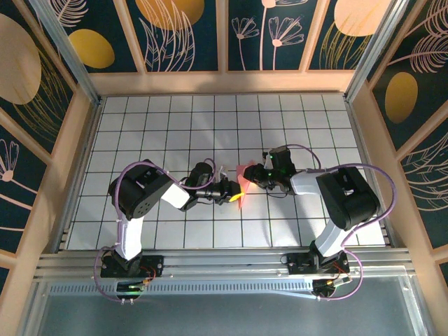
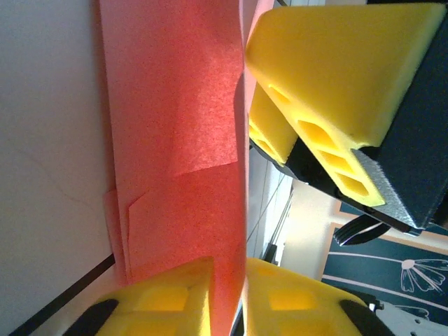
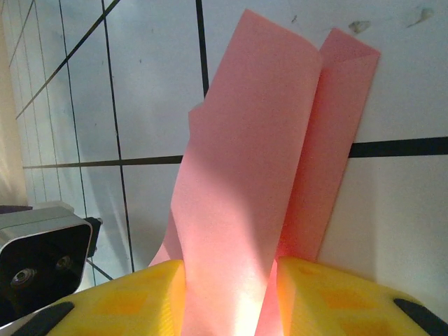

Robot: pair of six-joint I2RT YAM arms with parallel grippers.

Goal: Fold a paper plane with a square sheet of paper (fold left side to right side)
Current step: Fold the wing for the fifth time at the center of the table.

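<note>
Near edge: arms, count two. My left arm (image 1: 143, 192) and right arm (image 1: 343, 196) are bolted side by side and both bend inward toward mid-table.

Grippers, count two, facing each other and close together. My left gripper (image 2: 234, 273) has two yellow pads (image 2: 168, 294) standing close on either side of the paper's long edge. I cannot tell whether they pinch it or only flank it. My right gripper (image 3: 231, 269) has its two yellow pads (image 3: 336, 294) part open around the paper, which fills the gap between them and rises out of it.

Sheet of paper (image 1: 241, 183), count one, salmon pink. It sits between the two grippers near the middle of the table, slightly toward the near side. It is folded lengthwise into a narrow strip of several layers: the right wrist view shows one wider flap beside one narrower flap, and the left wrist view shows a small folded corner edge on its face.

Beyond: table (image 1: 140, 119), count one, white with a dark grid. Past its far edge stand dark wall panels (image 1: 182, 28) with flower patterns.
</note>
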